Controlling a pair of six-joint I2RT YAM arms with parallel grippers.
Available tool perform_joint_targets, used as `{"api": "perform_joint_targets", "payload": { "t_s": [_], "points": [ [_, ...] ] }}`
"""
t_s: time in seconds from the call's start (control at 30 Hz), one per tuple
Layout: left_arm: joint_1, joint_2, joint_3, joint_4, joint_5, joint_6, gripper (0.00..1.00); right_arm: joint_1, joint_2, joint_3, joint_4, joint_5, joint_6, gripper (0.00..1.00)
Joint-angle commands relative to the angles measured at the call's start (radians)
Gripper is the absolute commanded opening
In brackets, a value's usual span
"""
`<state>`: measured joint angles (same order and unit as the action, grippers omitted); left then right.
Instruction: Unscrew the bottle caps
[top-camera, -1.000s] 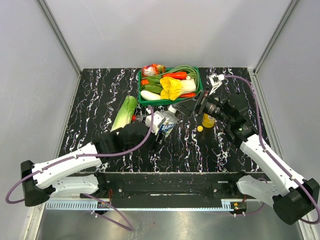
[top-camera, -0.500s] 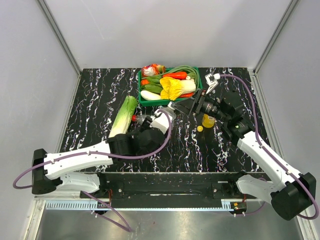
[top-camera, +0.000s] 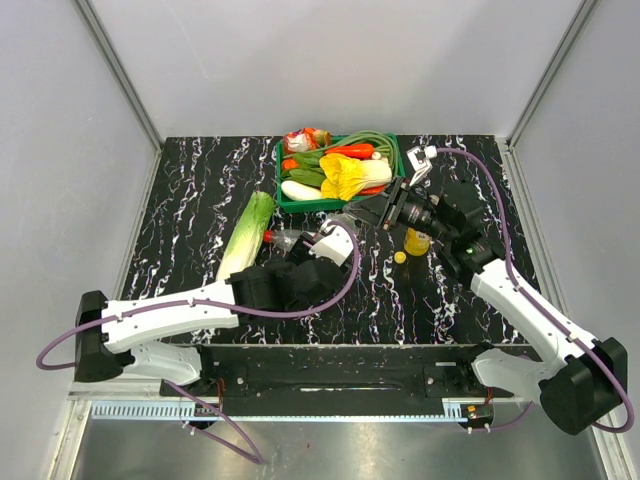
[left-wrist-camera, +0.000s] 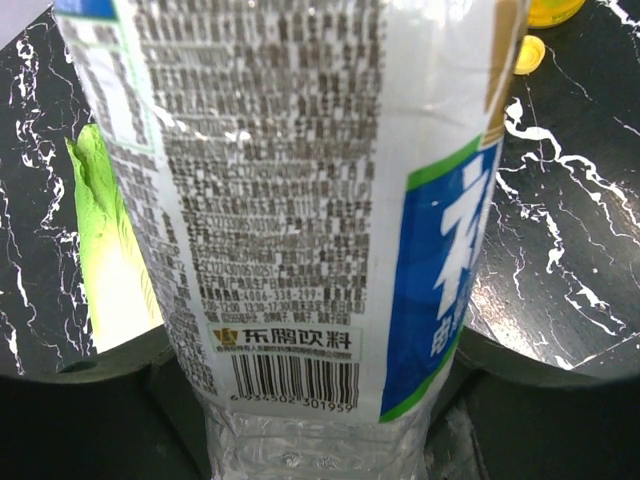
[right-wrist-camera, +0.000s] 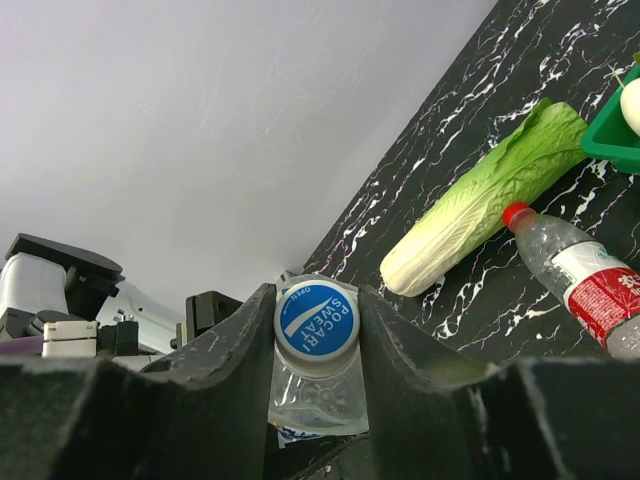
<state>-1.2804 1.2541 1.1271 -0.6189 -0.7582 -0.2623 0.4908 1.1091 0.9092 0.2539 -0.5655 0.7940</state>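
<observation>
Cap (right-wrist-camera: 316, 320): blue, printed POCARI SWEAT and OPEN, on the bottle (left-wrist-camera: 300, 200) held tilted over mid-table. My right claw (right-wrist-camera: 316, 298) is clamped on it, a finger against each side, placed so a wrist roll should twist it off. My left claw (left-wrist-camera: 320, 400) grips the bottle body to stop it turning. Label: 东鹏饮料 above a barcode, fine print unreadable. Yellow cap (top-camera: 400, 257) lies loose on the table; red cap (right-wrist-camera: 515, 213) not yet off its lying bottle

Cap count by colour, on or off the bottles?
red cap: 1
blue cap: 1
yellow cap: 1
Total: 3
</observation>
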Motion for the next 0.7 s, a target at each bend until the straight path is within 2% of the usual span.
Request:
{"api": "perform_joint_targets", "payload": {
  "t_s": [0.0,0.13,0.17,0.2,0.47,0.67],
  "points": [
    [-0.008,0.013,0.048,-0.004,-0.038,-0.002,0.09,0.003,-0.022,-0.006,0.065,0.000,0.019,0.40],
    [-0.008,0.018,0.048,-0.008,-0.032,-0.003,0.09,0.002,-0.023,-0.007,0.065,-0.007,0.021,0.14],
    [-0.008,0.021,0.046,-0.007,-0.029,-0.003,0.08,0.003,-0.023,-0.010,0.065,-0.004,0.021,0.04],
    [-0.007,0.022,0.045,-0.007,-0.026,-0.003,0.08,0.003,-0.026,-0.013,0.064,0.003,0.017,0.00],
    [0.048,0.007,-0.018,0.068,0.152,0.000,0.04,0.003,-0.061,-0.043,0.068,0.022,-0.015,0.00],
    [0.156,-0.105,-0.127,0.208,0.451,0.011,0.04,0.003,-0.095,-0.075,0.105,0.009,-0.048,0.00]
  ]
}}
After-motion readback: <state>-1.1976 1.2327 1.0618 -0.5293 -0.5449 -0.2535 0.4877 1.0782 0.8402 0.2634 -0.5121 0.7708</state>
